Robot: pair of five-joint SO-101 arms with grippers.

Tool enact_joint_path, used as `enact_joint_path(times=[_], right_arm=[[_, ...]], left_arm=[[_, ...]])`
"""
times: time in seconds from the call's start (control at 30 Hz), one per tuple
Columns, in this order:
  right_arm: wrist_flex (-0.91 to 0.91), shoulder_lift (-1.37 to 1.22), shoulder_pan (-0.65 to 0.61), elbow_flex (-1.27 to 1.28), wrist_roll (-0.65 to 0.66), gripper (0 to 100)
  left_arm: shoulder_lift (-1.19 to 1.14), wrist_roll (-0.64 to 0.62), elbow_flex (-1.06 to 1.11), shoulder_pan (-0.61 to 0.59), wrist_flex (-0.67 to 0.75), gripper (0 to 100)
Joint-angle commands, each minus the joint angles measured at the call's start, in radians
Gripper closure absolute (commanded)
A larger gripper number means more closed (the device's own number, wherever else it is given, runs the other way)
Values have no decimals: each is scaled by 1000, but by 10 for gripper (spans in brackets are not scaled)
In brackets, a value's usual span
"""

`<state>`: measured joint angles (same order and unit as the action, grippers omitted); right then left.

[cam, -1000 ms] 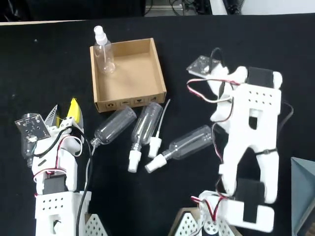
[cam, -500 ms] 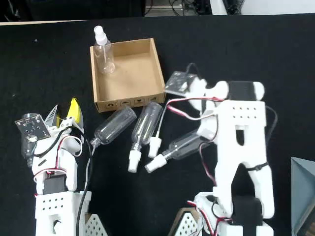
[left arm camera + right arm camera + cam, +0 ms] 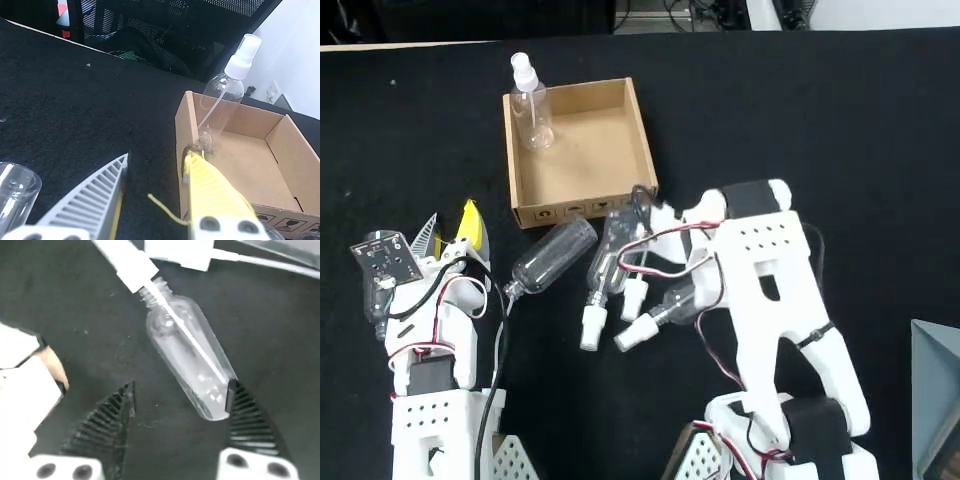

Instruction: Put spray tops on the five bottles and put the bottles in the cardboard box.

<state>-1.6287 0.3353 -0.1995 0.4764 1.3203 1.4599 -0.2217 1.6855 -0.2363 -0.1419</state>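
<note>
R gripper open, jaws astride a lying bottle w/ spray tube inside, near box front; L gripper open too, beside box; one capped bottle upright in box corner.

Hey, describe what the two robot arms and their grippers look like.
The left arm and right arm are white plastic with black servo blocks, small holes and looping red, white and black cables. The left gripper has one yellow ribbed finger and one grey ribbed finger; the right gripper has two black ribbed fingers.
</note>
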Motion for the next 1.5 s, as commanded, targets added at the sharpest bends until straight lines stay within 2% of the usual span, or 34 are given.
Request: enact_joint_path(times=[0.0,0.13,0.67,0.97,1.4,1.47], right_arm=[[20,50,-28,5,74,754],[81,50,-28,64,133,752],[404,48,-29,303,133,750],[500,48,-78,412,130,750],[611,48,-77,524,129,756],[606,54,-77,526,127,790]], left_arm=[[11,11,24,-13,-3,823],[11,11,24,-13,-3,823],[9,11,24,-13,-3,823],[9,11,24,-13,-3,823],[9,11,24,-13,-3,823],[9,11,24,-13,-3,823]])
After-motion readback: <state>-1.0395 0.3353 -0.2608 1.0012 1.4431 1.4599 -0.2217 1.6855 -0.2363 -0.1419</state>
